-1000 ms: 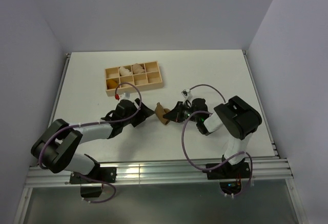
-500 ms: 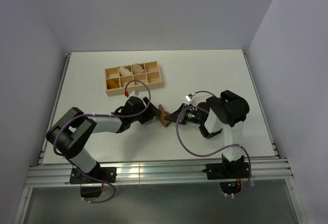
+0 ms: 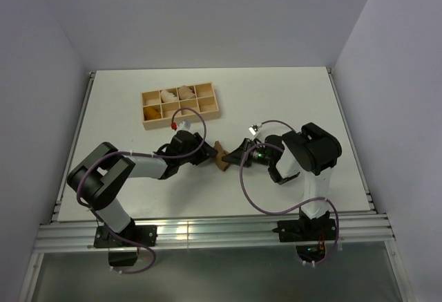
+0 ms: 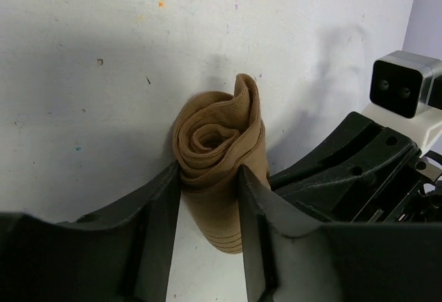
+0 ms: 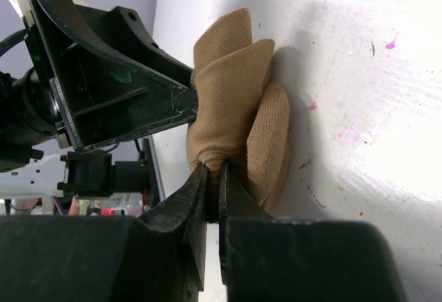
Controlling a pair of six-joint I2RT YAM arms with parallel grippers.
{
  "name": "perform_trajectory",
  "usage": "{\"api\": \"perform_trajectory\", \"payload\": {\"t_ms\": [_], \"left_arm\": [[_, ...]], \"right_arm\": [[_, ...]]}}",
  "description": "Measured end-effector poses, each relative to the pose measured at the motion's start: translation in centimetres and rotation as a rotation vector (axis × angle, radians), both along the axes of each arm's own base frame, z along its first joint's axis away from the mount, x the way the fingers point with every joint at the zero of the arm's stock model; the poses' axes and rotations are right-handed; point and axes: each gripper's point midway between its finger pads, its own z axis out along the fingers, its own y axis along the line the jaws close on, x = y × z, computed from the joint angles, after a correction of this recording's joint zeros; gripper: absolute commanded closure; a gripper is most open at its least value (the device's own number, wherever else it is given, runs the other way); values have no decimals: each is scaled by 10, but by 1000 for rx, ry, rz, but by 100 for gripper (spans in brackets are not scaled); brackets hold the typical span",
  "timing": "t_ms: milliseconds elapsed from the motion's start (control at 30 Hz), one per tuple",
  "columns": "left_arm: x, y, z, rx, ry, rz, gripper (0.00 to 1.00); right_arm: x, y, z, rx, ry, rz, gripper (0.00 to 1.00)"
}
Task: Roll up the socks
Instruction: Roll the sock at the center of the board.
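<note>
An olive-brown sock [image 3: 219, 155] lies wound into a roll [image 4: 219, 136] on the white table between my two arms. My left gripper [image 4: 210, 174] reaches it from the left [image 3: 207, 153], with a finger pressed against each side of the roll. My right gripper [image 5: 213, 171] comes from the right [image 3: 235, 157] and is shut on a pinched fold of the same sock [image 5: 238, 101]. In the right wrist view the left gripper's black body touches the roll's far side. A mustard-orange bundle [image 3: 152, 112] sits in the tray's front left cell.
A wooden compartment tray [image 3: 143, 108] stands behind the left arm, with pale rolled bundles [image 3: 169, 97] in its back cells. White walls close in the table on the left, back and right. Purple cables [image 3: 259, 209] loop off both arms.
My left arm reached right to the sock and its fingers closed in on the roll. My right arm folded in and stayed pinched on the sock.
</note>
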Motion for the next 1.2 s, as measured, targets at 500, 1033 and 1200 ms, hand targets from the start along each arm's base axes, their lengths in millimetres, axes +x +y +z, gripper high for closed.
{"api": "perform_trajectory", "payload": {"t_ms": [500,1033,1200], "left_arm": [[1,-2,1,19,-9,6,86],[-1,-6,1,40,-6,-12,86],[-1,-6,1,41,-6,-13,86]], "right_arm": [[8,-6,1,-321,-100,-25,39],[-16,0,35,-990,-617,-2,32],[-18,8,23,-1140,-702,47,31]]}}
